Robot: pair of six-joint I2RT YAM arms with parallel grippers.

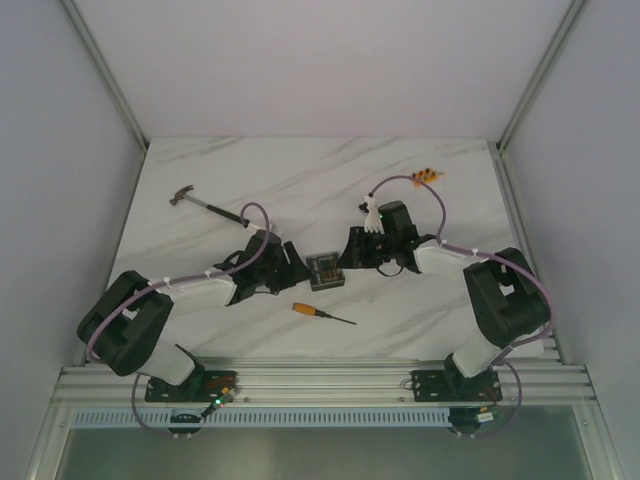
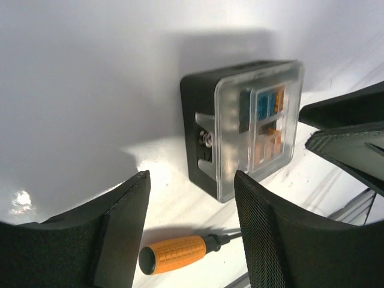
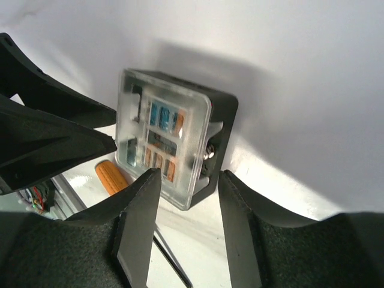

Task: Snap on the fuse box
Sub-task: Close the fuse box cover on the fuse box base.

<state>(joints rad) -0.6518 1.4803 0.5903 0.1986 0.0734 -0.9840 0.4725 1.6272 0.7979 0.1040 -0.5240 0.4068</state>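
Fuse box (image 1: 324, 270), clear lid (image 2: 258, 129) on: centre of table (image 1: 300, 170). Left gripper (image 1: 290, 266): jaws parted, empty, just left of it. Right gripper (image 1: 352, 251): jaws parted, empty, just right.

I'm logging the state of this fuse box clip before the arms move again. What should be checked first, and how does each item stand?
1. The clear cover sits over the fuse box: ok.
2. The cover is clicked fully home all round: cannot tell.
3. The left gripper is open, with nothing between its fingers: ok.
4. The right gripper is open and not clamped on the box: ok.
5. The screwdriver lies apart from the box, on its near side: ok.
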